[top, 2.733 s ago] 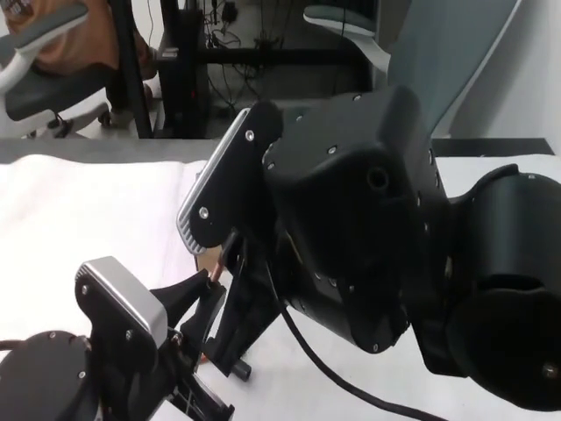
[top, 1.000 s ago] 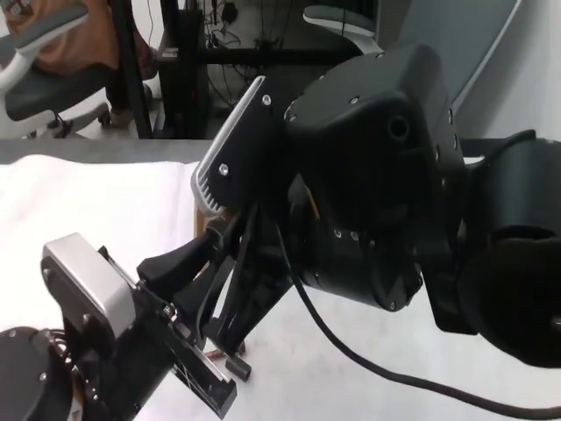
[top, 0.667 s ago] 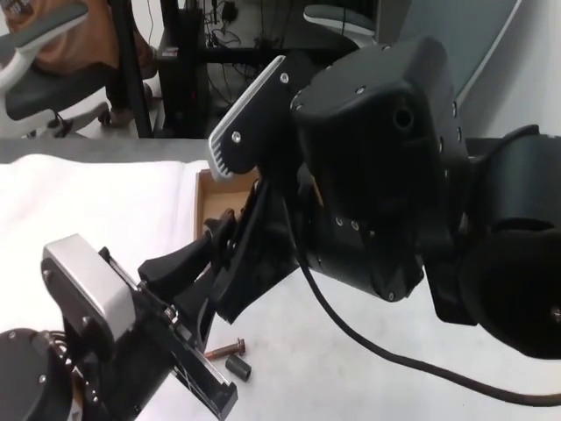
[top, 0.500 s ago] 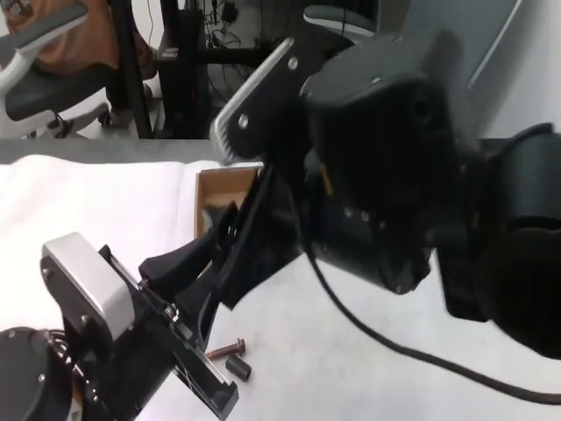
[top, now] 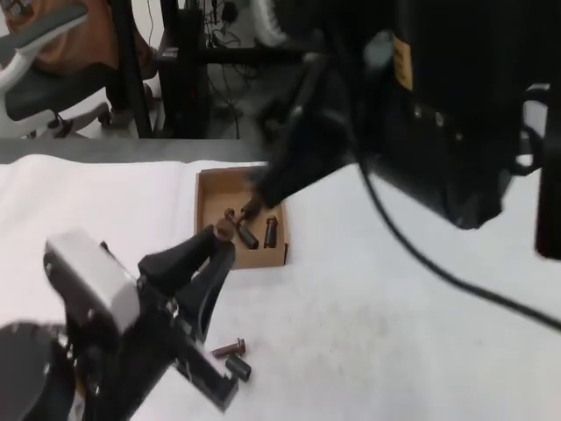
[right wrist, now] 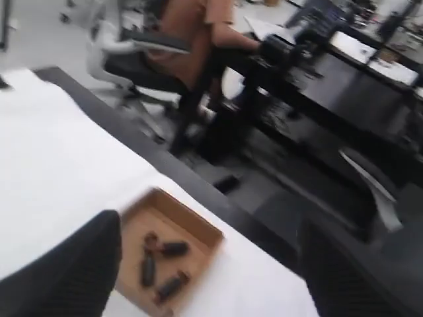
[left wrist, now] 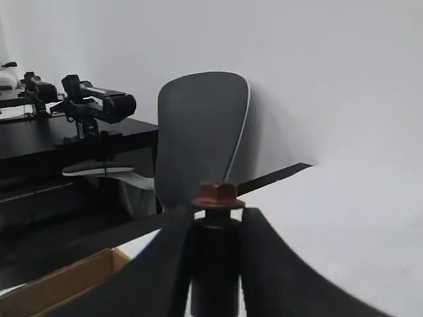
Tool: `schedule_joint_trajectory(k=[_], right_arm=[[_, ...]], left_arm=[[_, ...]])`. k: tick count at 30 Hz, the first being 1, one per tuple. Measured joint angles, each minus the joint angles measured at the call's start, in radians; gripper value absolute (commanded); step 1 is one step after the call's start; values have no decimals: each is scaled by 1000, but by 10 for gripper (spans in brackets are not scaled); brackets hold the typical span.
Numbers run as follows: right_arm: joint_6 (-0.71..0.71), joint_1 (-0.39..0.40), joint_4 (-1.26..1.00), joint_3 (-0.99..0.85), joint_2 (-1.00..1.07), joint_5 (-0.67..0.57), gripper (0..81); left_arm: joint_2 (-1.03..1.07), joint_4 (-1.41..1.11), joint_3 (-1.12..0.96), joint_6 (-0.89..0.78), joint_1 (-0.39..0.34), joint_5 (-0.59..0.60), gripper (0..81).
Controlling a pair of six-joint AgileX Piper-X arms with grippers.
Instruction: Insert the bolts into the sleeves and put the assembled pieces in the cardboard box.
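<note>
Looking over a bench (top: 421, 351) draped in a white cloth (top: 79, 193). Noting the right arm (top: 438, 96) looming dark and blurred above the bench's far right side, and the left arm (top: 88, 342) sitting low at the near left corner. Finding the cardboard box (top: 210, 189) lying open on the cloth toward the far edge, between the two arms in the high view.

Seeing the right end effector (right wrist: 210, 228) hanging above the box with its two fingers (right wrist: 73, 271) spread wide and gripping nothing, the box showing below and between them. Seeing the left end effector (left wrist: 217, 218) aimed across the bench toward a dark chair back (left wrist: 201, 132). Its fingers are clamping tight on a dark sleeve (left wrist: 215, 264) standing upright between them, with the copper-coloured hexagonal head of a bolt (left wrist: 218, 192) sitting on the sleeve's top. Placing that held piece near the box's near edge in the high view, raised off the cloth.

Counting what look like three assembled pieces (right wrist: 173, 249) lying close together on the box floor, none stacked. Spotting a loose bolt (top: 230, 349) and a loose sleeve (top: 239, 369) lying on the cloth just beside each other, well apart from the box and close by the left arm.
</note>
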Motion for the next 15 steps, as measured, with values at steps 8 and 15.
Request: schedule_joint_trajectory(k=[8, 15], right_arm=[[256, -83, 334, 13, -56, -78, 700], [374, -85, 352, 17, -112, -292, 700]], left_arm=[[259, 305, -347, 17, 242, 151, 18], [646, 621, -830, -19, 352, 268, 56]])
